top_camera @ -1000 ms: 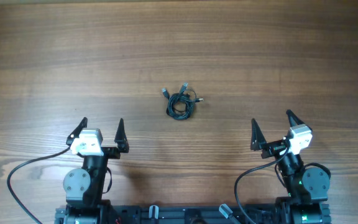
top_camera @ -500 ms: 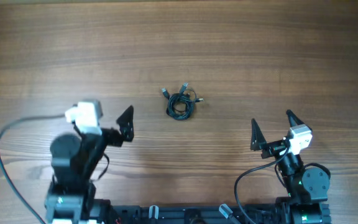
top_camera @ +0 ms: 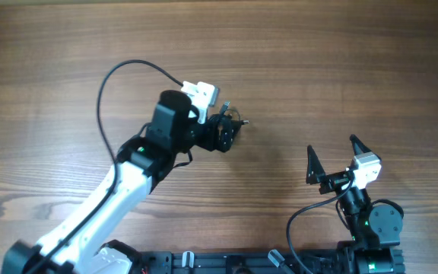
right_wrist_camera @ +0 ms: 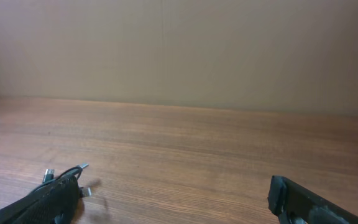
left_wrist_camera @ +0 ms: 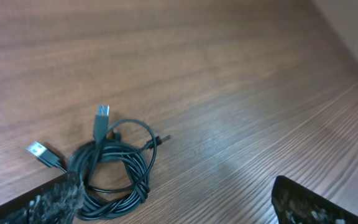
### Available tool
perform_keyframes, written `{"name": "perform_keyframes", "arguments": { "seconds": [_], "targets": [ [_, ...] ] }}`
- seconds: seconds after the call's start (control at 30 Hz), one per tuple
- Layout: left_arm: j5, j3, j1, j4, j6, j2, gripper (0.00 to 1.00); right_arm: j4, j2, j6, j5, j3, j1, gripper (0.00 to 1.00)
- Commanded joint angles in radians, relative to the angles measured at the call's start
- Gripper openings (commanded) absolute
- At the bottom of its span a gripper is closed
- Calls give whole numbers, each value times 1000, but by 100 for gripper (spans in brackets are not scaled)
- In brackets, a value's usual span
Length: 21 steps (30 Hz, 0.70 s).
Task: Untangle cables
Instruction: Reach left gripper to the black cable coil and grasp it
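Observation:
The cables point(left_wrist_camera: 112, 169) are a small dark coil with silvery plug ends, lying on the wooden table point(top_camera: 341, 68). In the overhead view my left gripper point(top_camera: 220, 135) is over the coil and hides most of it; only plug ends point(top_camera: 237, 119) show. In the left wrist view my left gripper point(left_wrist_camera: 176, 208) is open, its left finger at the coil's near-left edge and its right finger far off on bare wood. My right gripper point(top_camera: 333, 156) is open and empty near the front right. The right wrist view point(right_wrist_camera: 173, 208) shows a plug end point(right_wrist_camera: 82, 167) far left.
The left arm's thick black wire point(top_camera: 116, 72) loops up over the table's left middle. The arm bases stand along the front edge point(top_camera: 226, 262). A plain wall point(right_wrist_camera: 179, 50) rises behind the table's far edge.
My left arm has swung from the front left out to the middle of the table, and its gripper now sits over the cable coil. The right arm has not moved.

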Motion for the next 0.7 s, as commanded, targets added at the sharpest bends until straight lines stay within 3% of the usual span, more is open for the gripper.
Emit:
{"name": "perform_keyframes", "arguments": {
  "seconds": [0.0,0.1,0.37,0.67],
  "targets": [
    [-159,7,-6,13,-61,110,86,5,-10,-11,10,-3,4,100],
    [-327,7,-6,15,-185,175,73,5,-10,-11,10,-3,4,100],
    [-336,7,-6,24,-270,304,52,5,-10,-11,10,-3,4,100],
    [-337,7,-42,29,-287,390,50,5,-10,-11,10,-3,4,100]
  ]
}}
